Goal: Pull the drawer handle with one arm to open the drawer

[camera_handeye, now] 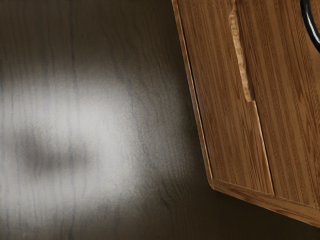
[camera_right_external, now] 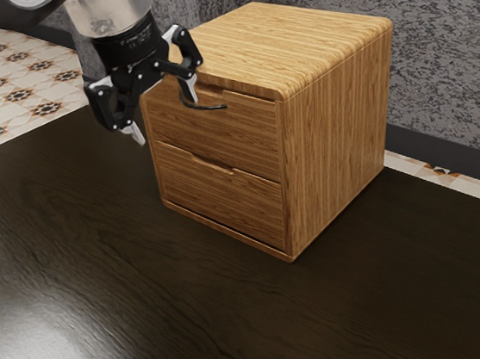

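A wooden cabinet [camera_right_external: 315,127] with two drawers stands on the dark table [camera_right_external: 207,314]. The top drawer [camera_right_external: 228,130] carries a thin black handle [camera_right_external: 205,105], and its front looks flush with the cabinet. My black gripper [camera_right_external: 163,108] is at the cabinet's front corner on the exterior view's left, open, fingers spread wide. The upper fingertip [camera_right_external: 189,84] is right at the handle's near end; the lower fingertip [camera_right_external: 134,131] hangs off the cabinet's edge. In the wrist view a piece of the handle [camera_handeye: 311,22] curves above the drawer fronts [camera_handeye: 280,100].
The lower drawer [camera_right_external: 225,193] has a notched top edge [camera_handeye: 240,55] and no handle. A grey rough wall [camera_right_external: 461,66] rises behind the cabinet. Patterned floor tiles [camera_right_external: 16,93] lie beyond the table's edge on the exterior view's left.
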`<action>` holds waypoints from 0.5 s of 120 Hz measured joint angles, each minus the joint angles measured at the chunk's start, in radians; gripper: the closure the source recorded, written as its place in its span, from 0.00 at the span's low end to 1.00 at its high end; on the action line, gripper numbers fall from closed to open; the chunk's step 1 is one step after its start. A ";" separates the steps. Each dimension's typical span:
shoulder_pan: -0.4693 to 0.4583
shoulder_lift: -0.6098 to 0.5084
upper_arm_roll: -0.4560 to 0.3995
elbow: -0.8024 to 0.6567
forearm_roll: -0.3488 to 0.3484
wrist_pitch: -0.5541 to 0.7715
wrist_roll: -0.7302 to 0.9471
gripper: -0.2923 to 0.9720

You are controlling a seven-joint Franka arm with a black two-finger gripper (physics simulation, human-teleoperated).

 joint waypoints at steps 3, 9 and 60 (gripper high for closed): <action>0.005 0.001 0.001 -0.018 -0.004 0.023 -0.016 0.23; 0.022 0.001 0.003 -0.061 -0.019 0.072 -0.046 0.23; 0.042 -0.011 0.040 -0.168 -0.078 0.282 -0.215 0.24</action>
